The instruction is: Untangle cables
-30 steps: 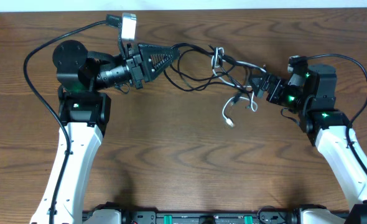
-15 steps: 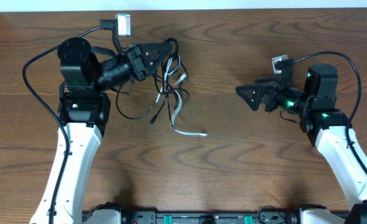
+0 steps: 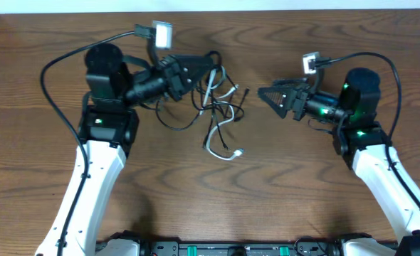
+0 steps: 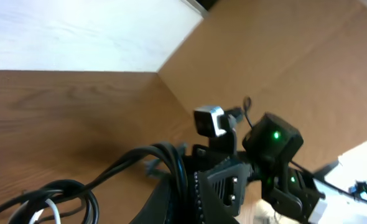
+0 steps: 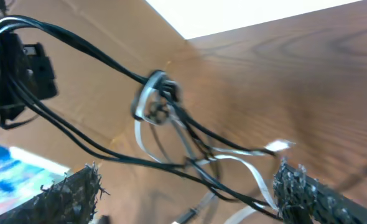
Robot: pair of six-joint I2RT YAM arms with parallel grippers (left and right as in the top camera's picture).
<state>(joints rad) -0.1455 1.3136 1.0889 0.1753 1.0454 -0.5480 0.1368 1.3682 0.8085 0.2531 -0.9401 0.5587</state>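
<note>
While the left hand (image 3: 210, 63) clamps the tangled cables (image 3: 220, 108), the right hand (image 3: 263, 93) hovers nearby, spread wide

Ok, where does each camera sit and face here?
Overhead: above the table, looking down on left arm, right arm, the cables.
Left wrist: behind the left gripper, facing the right arm; own fingers at bottom.
Right wrist: behind the open right gripper, facing the cables between its fingers.
All three show the cables.

Wood-grain table (image 3: 196, 199) looks smooth and matt; thin cables (image 3: 217, 107) have glossy plastic sheaths.
</note>
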